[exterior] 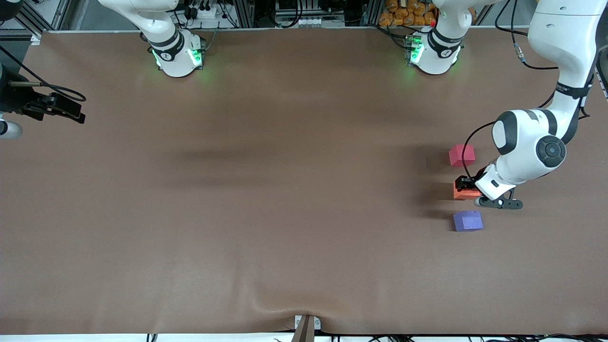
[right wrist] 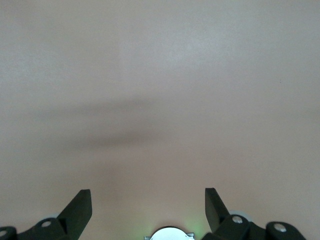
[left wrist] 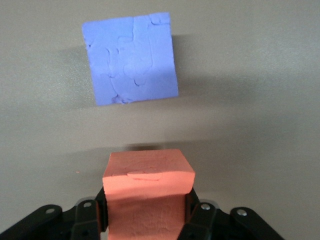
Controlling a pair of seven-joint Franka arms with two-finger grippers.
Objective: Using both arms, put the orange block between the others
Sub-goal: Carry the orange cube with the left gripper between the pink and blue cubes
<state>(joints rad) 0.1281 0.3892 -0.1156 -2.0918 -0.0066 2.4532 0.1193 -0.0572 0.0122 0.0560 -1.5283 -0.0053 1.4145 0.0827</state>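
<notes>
My left gripper (exterior: 464, 186) is shut on the orange block (exterior: 461, 193), its fingers pressing two opposite sides of it (left wrist: 147, 205). The block (left wrist: 148, 172) sits low at the table, in the gap between the two others. The red-pink cube (exterior: 461, 155) lies farther from the front camera. The purple cube (exterior: 468, 221) lies nearer, and it shows just ahead of the held block in the left wrist view (left wrist: 131, 59). I cannot tell whether the orange block touches the table. My right gripper (right wrist: 147, 191) is open and empty, waiting high over bare table at the right arm's end (exterior: 71, 114).
The brown table mat (exterior: 285, 190) spreads wide around the cubes. The two green-lit arm bases (exterior: 178, 54) (exterior: 432, 52) stand along the edge farthest from the front camera. A small bracket (exterior: 306, 325) sits at the nearest edge.
</notes>
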